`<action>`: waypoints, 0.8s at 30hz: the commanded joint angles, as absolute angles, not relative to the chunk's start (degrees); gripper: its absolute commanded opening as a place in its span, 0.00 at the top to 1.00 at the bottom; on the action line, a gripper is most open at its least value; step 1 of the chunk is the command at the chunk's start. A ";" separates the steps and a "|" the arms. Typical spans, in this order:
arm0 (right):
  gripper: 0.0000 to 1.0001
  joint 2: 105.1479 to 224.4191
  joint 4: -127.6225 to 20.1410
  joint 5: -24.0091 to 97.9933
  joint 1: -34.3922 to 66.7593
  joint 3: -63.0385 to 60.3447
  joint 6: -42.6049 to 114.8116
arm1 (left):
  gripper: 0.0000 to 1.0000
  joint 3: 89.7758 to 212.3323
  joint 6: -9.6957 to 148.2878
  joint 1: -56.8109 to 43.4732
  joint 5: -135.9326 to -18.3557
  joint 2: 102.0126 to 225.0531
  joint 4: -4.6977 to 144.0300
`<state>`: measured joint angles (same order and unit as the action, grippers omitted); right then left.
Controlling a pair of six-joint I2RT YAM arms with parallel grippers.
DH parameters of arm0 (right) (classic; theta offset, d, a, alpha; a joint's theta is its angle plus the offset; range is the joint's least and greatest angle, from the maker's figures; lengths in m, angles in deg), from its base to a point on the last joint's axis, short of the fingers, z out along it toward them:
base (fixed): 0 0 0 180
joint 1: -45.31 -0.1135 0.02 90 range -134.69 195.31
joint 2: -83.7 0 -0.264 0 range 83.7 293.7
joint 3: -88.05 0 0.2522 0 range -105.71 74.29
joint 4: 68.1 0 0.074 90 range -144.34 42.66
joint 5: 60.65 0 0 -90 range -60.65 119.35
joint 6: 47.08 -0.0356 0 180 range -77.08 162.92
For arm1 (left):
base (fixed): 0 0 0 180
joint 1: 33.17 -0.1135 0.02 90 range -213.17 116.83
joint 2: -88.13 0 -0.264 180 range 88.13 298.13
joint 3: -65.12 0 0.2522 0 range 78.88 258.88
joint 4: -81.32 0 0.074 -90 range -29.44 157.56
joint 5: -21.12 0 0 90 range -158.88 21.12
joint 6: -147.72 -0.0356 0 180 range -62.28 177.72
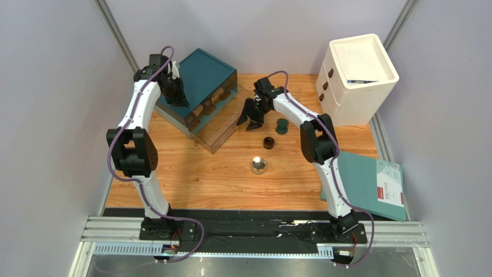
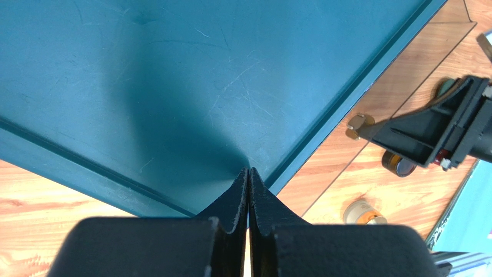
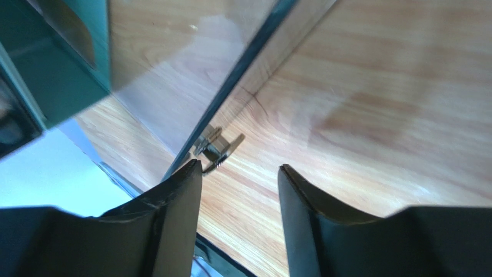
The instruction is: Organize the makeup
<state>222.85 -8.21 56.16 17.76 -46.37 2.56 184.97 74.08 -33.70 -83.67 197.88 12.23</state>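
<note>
The teal drawer box (image 1: pixel 205 72) has its clear drawer (image 1: pixel 222 130) pulled out, with some makeup (image 1: pixel 203 109) lying inside. My left gripper (image 1: pixel 175 95) is shut and presses on the box's lid (image 2: pixel 173 69); its tips (image 2: pixel 249 173) hold nothing. My right gripper (image 1: pixel 251 119) stands open just in front of the drawer, its left fingertip (image 3: pixel 190 173) beside the small metal knob (image 3: pixel 218 147), with bare wood between the jaws. On the table lie a dark green piece (image 1: pixel 281 126), a dark brown round jar (image 1: pixel 268 142) and a gold round compact (image 1: pixel 258 165).
A white drawer cabinet (image 1: pixel 355 78) stands at the back right with a dark item on its top. A teal folder (image 1: pixel 369 184) lies at the right edge of the wooden table (image 1: pixel 202 184). Grey walls close in left and right.
</note>
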 commanded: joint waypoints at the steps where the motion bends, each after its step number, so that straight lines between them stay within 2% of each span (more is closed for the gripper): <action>1: 0.45 216.78 0.59 53.26 18.85 -49.64 10.74 | 1.00 184.09 72.48 -34.49 -80.57 201.15 7.01; 5: 0.34 212.83 4.72 48.70 19.21 -48.41 16.36 | 1.00 184.00 72.57 -34.49 -80.84 201.42 7.27; 9: 0.32 209.92 8.15 44.39 19.29 -43.50 20.94 | 1.00 184.18 72.74 -34.57 -81.27 201.68 7.27; 15: 0.31 208.07 9.03 41.57 19.29 -36.29 23.40 | 1.00 183.91 72.83 -34.49 -81.63 202.03 7.45; 24: 0.31 212.11 8.68 41.48 19.29 -34.17 25.51 | 1.00 183.48 72.22 -34.57 -81.63 202.21 7.27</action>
